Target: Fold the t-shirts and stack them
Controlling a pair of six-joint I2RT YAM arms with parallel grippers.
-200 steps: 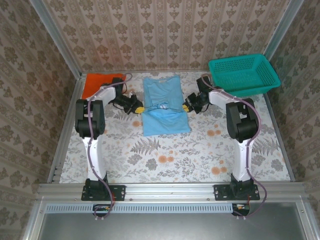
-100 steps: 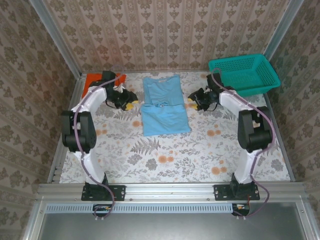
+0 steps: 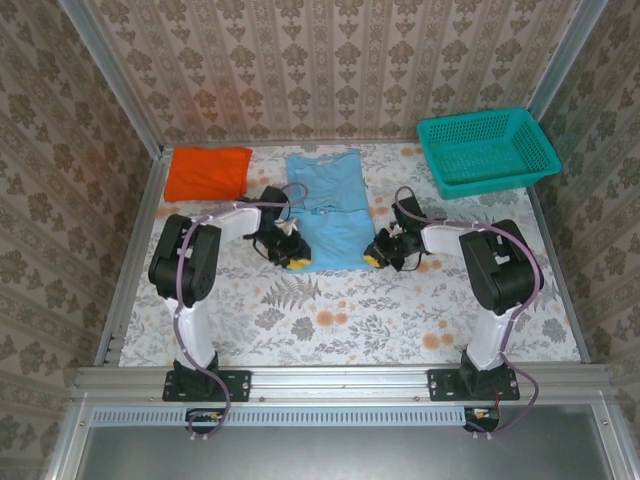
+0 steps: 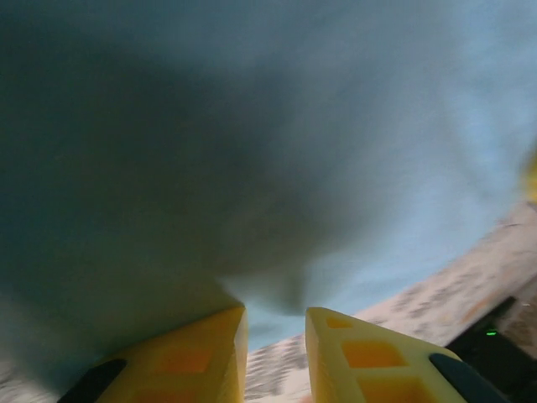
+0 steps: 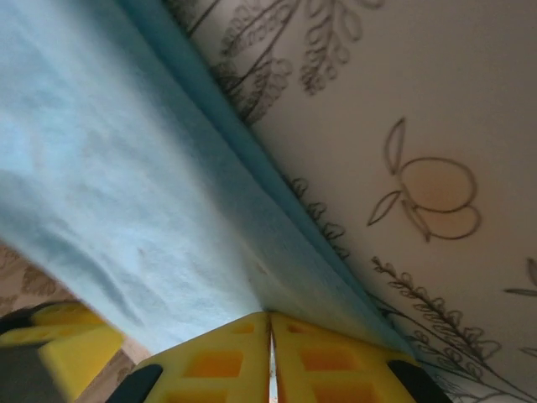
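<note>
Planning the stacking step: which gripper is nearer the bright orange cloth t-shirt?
Left. The left gripper is at the near-left corner of the light blue cloth t-shirt, right of the bright orange cloth t-shirt; the right gripper is at the near-right corner, farther across.

The surface [image 3: 350, 310] is covered by a pale cloth printed with grey ferns, leaves and small orange fruits, and it is bordered by metal rails. Three things lie directly on it, all in the upper half of the top view. A light blue t-shirt [image 3: 330, 215] lies flat at upper centre, collar folded over to the middle and sides folded in to a long narrow shape. A folded orange t-shirt [image 3: 207, 172] sits in the upper left corner, well apart from the blue one. A teal plastic mesh basket [image 3: 487, 148] stands at the upper right.
</note>
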